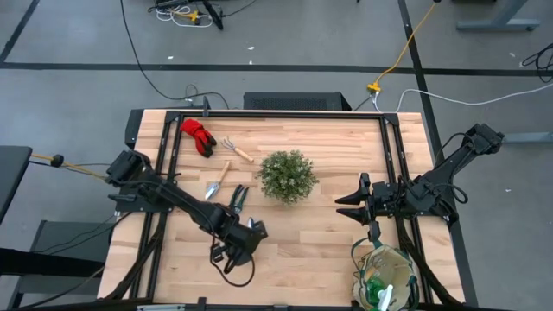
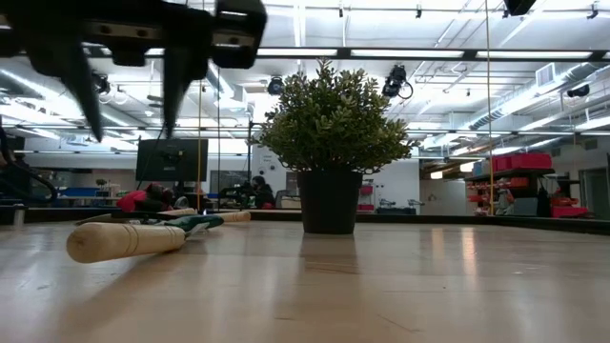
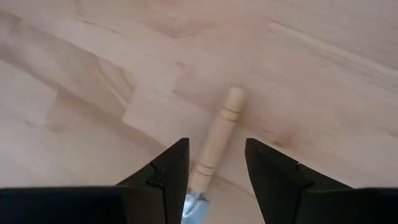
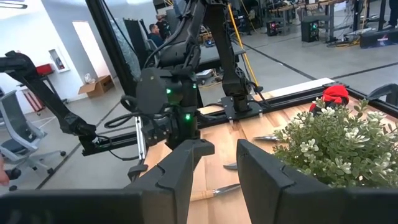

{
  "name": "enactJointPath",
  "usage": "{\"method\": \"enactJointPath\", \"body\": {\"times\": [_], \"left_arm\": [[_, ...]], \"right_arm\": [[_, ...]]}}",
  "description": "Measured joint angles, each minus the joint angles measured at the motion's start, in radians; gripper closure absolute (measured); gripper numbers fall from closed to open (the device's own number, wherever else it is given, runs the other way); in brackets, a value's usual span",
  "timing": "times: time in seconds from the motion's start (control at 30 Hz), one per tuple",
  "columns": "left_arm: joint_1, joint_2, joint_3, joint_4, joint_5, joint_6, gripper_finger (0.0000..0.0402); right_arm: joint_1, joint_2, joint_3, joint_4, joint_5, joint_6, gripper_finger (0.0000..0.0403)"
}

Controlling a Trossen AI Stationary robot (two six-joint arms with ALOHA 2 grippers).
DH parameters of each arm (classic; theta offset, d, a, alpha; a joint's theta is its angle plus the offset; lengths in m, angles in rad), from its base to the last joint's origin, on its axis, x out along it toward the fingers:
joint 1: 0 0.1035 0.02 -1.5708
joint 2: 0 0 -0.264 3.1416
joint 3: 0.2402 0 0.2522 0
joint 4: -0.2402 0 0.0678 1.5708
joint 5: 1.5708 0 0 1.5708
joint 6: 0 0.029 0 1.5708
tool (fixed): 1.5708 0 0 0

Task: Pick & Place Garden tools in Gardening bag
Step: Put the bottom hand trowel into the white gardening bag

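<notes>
- Desk [image 1: 285, 238]: pale wooden top in a dark frame; both arms reach in from its sides.
- Left gripper [image 1: 235, 250]: low over the near-left part of the desk, fingers [image 3: 163, 177] spread, straddling a wooden-handled tool [image 3: 217, 140] that lies flat; nothing is pinched yet.
- Wooden-handled tool: in the left wrist view the handle runs away from the fingers, with its metal end just between them; which kind of tool it is cannot be told.
- Right gripper [image 1: 356, 206]: waits right of the plant, fingers apart, empty.
- Gardening bag [image 1: 384, 275]: at the near-right edge of the desk, mouth open, a green and white item inside.
- Plant [image 1: 287, 176]: mid-desk, upright in a dark pot; not part of the job.
- Remaining tools: red gloves [image 1: 198, 135] and small rake [image 1: 234, 149] at the far left; trowel [image 1: 216, 181] and pruning shears [image 1: 238, 198] between them and the left gripper.
- Step in hand, as judged: the left arm grasping the tool beneath it.
- Handling advice: centre the fingers across the handle near the metal neck, lower until the tips almost reach the wood of the desk, then close squarely so the round handle does not roll out.
- Carry advice: lift clear before travelling, and pass in front of the plant towards the bag.
</notes>
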Motion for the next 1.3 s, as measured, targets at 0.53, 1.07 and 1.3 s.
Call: {"method": "enactJointPath", "body": {"times": [0.53, 1.07, 1.3], "left_arm": [[0.020, 0.051, 0.001, 0.019, -0.001, 0.136, 0.0173], [0.033, 0.133, 0.000, 0.003, -0.023, 0.169, 0.0193], [0.035, 0.132, 0.000, 0.006, -0.021, 0.172, 0.0193]], "right_arm": [[0.000, 0.000, 0.000, 0.003, 0.000, 0.000, 0.0279], [0.000, 0.024, 0.000, 0.005, 0.000, 0.000, 0.0279], [0.000, 0.025, 0.000, 0.011, 0.000, 0.007, 0.0279]]}}
